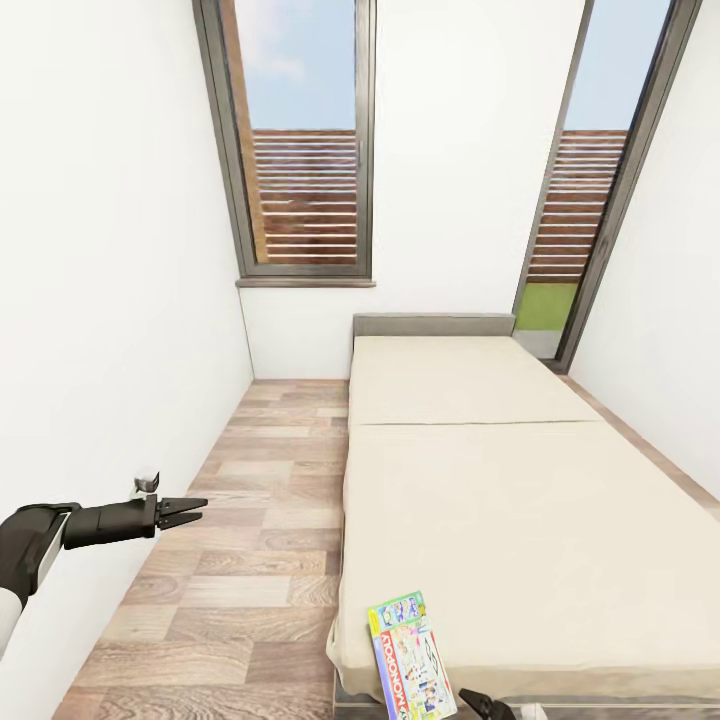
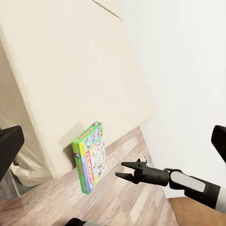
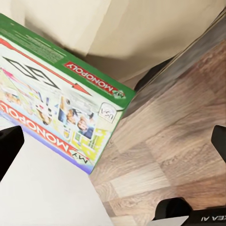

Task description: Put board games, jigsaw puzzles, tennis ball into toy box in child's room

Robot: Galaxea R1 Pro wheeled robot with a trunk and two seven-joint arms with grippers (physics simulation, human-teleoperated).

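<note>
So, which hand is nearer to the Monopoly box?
Right. The right hand is just beside the Monopoly box at the bed's foot; the left hand is far off, over the floor.

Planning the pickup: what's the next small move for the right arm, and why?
Probably ease the right gripper toward the Monopoly box: it lies at the bed's near corner, overhanging the edge, close in the right wrist view, with nothing between the jaws. Left gripper hangs over the floor.

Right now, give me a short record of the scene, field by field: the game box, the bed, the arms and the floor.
game box: Monopoly box, green edge, at the near left corner of the bed, overhanging its edge
bed: cream mattress, seam across the middle, otherwise bare
left gripper: out over the wood floor, jaws slightly apart, holding nothing
right gripper: dark fingers at the frame edges, box in front of them; grip state unclear
</note>
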